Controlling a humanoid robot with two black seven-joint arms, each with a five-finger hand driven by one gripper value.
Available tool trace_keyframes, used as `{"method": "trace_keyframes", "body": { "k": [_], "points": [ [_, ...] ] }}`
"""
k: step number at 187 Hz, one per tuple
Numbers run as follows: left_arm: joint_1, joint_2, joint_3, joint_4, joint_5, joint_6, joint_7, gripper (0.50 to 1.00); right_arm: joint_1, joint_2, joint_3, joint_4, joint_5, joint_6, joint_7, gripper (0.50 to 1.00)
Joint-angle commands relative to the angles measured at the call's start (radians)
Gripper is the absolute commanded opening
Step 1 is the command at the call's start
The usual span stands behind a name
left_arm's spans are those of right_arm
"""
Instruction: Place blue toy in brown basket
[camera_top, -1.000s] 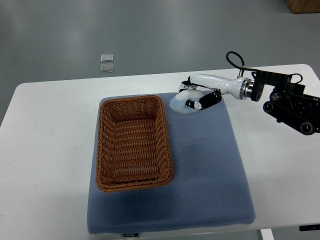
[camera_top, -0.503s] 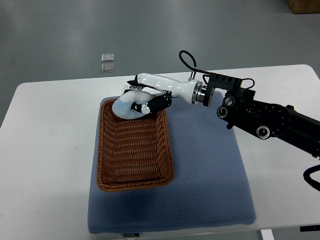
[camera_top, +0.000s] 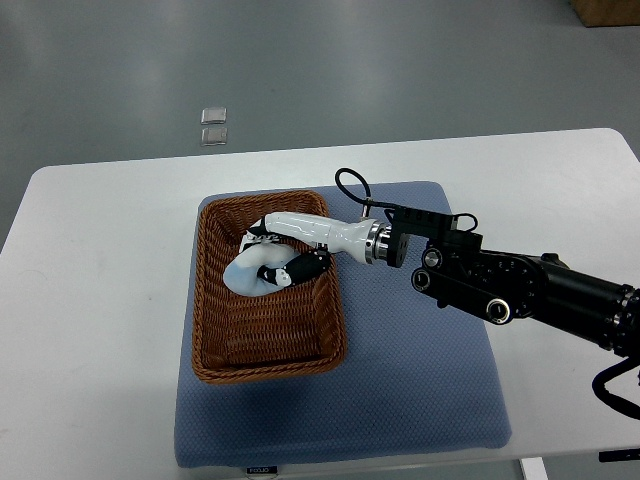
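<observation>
The brown wicker basket (camera_top: 214, 340) sits on the left part of a blue mat (camera_top: 420, 380). My right arm reaches in from the right edge, and its white hand (camera_top: 272, 255) is down inside the basket's upper half. The fingers (camera_top: 300, 267) are curled around the pale blue toy (camera_top: 249, 270), which lies low in the basket, at or near its floor. Part of the toy is hidden under the hand. My left arm does not show.
The mat lies on a white table (camera_top: 100, 300). Two small clear squares (camera_top: 214, 125) lie on the grey floor beyond the table's far edge. A brown box corner (camera_top: 606, 10) shows at the top right.
My right hand carried the blue toy leftward from the mat beside the basket, over the basket's far rim, and then down into the basket. The arm has stretched further across the mat.
</observation>
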Motion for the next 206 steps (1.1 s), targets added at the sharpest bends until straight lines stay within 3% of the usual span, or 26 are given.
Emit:
{"method": "trace_keyframes", "body": {
  "k": [1,10,18,43,65,78,101,129,164,206],
  "points": [
    [0.0,0.0,0.0,0.0,0.0,0.0,0.0,1.0,-0.002,0.0,0.012,0.001,0.013,-0.002,0.0,0.833],
    [0.0,0.0,0.0,0.0,0.0,0.0,0.0,1.0,0.0,-0.003,0.017,0.001,0.015,-0.001,0.0,0.889],
    [0.0,0.0,0.0,0.0,0.0,0.0,0.001,1.0,0.001,-0.009,0.022,0.004,0.022,0.008,0.0,0.909],
    [0.0,0.0,0.0,0.0,0.0,0.0,0.001,1.0,0.001,-0.054,0.034,0.01,0.042,0.022,0.001,0.913],
    [0.0,0.0,0.0,0.0,0.0,0.0,-0.001,1.0,-0.002,-0.089,0.098,0.009,0.199,0.127,-0.003,0.913],
    [0.0,0.0,0.0,0.0,0.0,0.0,0.001,1.0,-0.015,-0.126,0.158,0.009,0.343,0.22,-0.06,0.913],
    [0.0,0.0,0.0,0.0,0.0,0.0,0.001,1.0,-0.052,-0.167,0.258,0.009,0.524,0.303,-0.184,0.913],
    [0.0,0.0,0.0,0.0,0.0,0.0,-0.001,1.0,-0.123,-0.164,0.348,-0.001,0.684,0.37,-0.249,0.913],
    [0.0,0.0,0.0,0.0,0.0,0.0,-0.001,1.0,-0.187,-0.169,0.402,-0.013,0.952,0.367,-0.35,0.913],
    [0.0,0.0,0.0,0.0,0.0,0.0,-0.001,1.0,-0.177,-0.176,0.402,-0.094,1.136,0.214,-0.433,0.913]
  ]
}}
